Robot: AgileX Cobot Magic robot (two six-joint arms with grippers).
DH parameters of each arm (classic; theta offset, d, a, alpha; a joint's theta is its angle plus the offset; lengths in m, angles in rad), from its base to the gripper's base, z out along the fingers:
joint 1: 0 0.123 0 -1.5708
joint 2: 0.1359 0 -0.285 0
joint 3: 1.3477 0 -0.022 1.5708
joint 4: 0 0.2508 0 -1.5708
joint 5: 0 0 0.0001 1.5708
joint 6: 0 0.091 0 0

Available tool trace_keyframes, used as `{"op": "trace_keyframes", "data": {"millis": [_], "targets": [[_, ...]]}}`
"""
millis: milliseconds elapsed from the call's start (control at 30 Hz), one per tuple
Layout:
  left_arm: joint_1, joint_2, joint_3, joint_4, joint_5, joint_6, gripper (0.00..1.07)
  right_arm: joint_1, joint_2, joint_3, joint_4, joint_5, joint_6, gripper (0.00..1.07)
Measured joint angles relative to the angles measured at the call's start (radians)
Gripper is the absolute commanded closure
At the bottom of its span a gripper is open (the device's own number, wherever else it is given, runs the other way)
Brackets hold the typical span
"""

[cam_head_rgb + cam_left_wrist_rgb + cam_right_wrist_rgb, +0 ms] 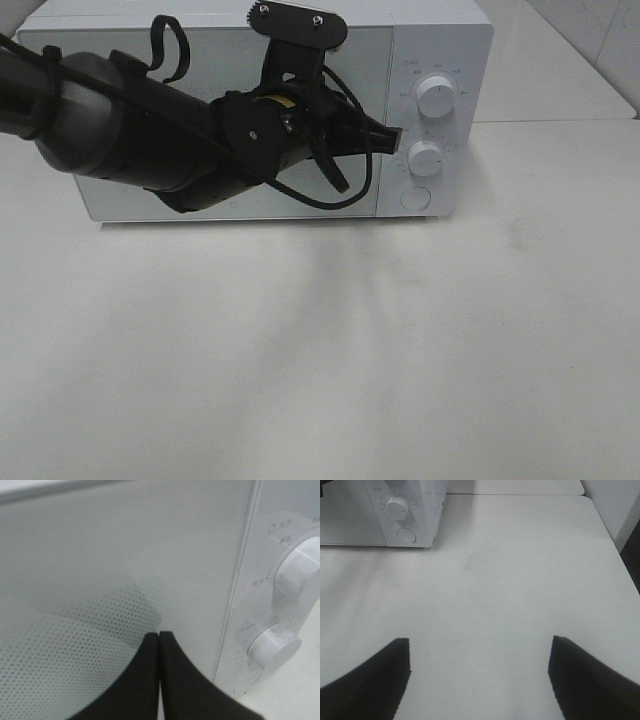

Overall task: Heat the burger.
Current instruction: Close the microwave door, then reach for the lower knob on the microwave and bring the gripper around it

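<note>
My left hand, fingers pressed together, sits at the right edge of the closed microwave door, just beside the lower knob. My right hand hangs spread wide over the surface. I can't see the burger; I judge it's behind that door.

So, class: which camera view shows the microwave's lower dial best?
The exterior high view: the lower dial shows whole and sharp, front on. The left wrist view shows it near but sideways and blurred; the right wrist view shows it small and far.
</note>
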Motion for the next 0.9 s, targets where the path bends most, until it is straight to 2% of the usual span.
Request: {"op": "trace_keyframes", "data": {"millis": [167, 233, 333, 467, 533, 567, 600, 633, 667, 700, 767, 900], "targets": [[0.000, -0.005, 0.000, -0.008, 0.011, 0.019, 1.07, 0.000, 0.000, 0.000, 0.000, 0.000, 0.000, 0.31], [-0.006, -0.032, 0.002, -0.026, 0.026, 0.076, 1.07, 0.000, 0.000, 0.000, 0.000, 0.000, 0.000, 0.31], [-0.010, -0.042, 0.007, -0.029, 0.025, 0.089, 1.07, 0.000, 0.000, 0.000, 0.000, 0.000, 0.000, 0.31], [-0.036, -0.096, 0.067, -0.045, 0.056, 0.113, 1.07, 0.000, 0.000, 0.000, 0.000, 0.000, 0.000, 0.31], [-0.043, -0.117, 0.103, -0.046, 0.086, 0.115, 1.02, 0.000, 0.000, 0.000, 0.000, 0.000, 0.000, 0.31], [-0.047, -0.135, 0.131, -0.048, 0.127, 0.118, 0.94, 0.000, 0.000, 0.000, 0.000, 0.000, 0.000, 0.31], [-0.047, -0.135, 0.131, -0.048, 0.127, 0.118, 0.94, 0.000, 0.000, 0.000, 0.000, 0.000, 0.000, 0.31], [-0.047, -0.145, 0.144, -0.051, 0.149, 0.118, 0.71, 0.000, 0.000, 0.000, 0.000, 0.000, 0.000, 0.31], [-0.047, -0.164, 0.168, -0.053, 0.190, 0.118, 0.38, 0.000, 0.000, 0.000, 0.000, 0.000, 0.000, 0.31], [-0.047, -0.164, 0.168, -0.053, 0.190, 0.118, 0.38, 0.000, 0.000, 0.000, 0.000, 0.000, 0.000, 0.31], [-0.047, -0.195, 0.205, -0.061, 0.242, 0.118, 0.05, 0.000, 0.000, 0.000, 0.000, 0.000, 0.000, 0.31], [-0.047, -0.232, 0.228, -0.060, 0.297, 0.122, 0.07, 0.000, 0.000, 0.000, 0.000, 0.000, 0.000, 0.31]]}}
